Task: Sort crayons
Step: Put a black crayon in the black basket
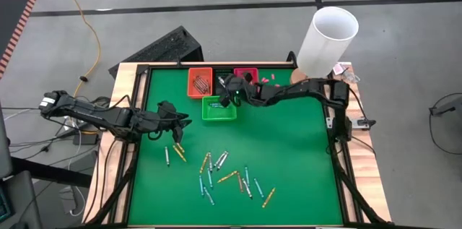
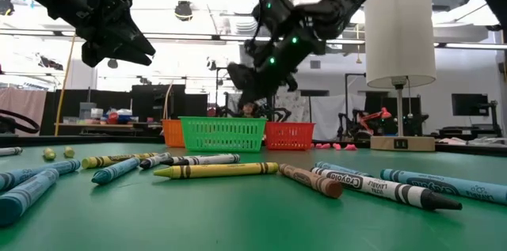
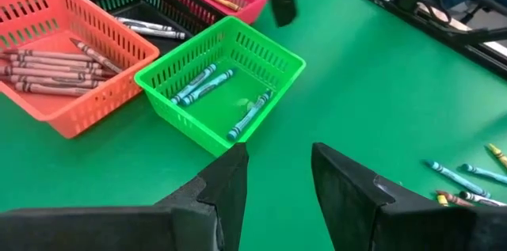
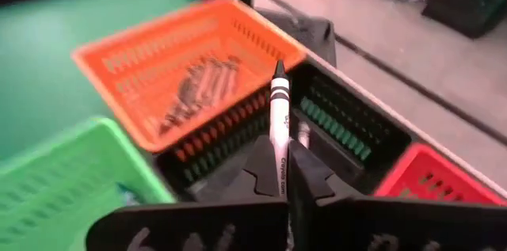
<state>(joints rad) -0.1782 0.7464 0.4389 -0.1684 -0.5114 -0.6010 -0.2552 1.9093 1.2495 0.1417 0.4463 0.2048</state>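
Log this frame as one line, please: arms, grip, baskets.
right gripper: shut on white crayon, above black basket | left gripper: open, empty, facing green basket | loose crayons on table

"Crayola" on white crayon (image 4: 280, 138) wrapper & on brown crayon (image 2: 313, 181); other print unreadable.

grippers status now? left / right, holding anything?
Left gripper: open, empty, above the mat near the green basket.
Right gripper: shut on a white crayon, over the baskets.
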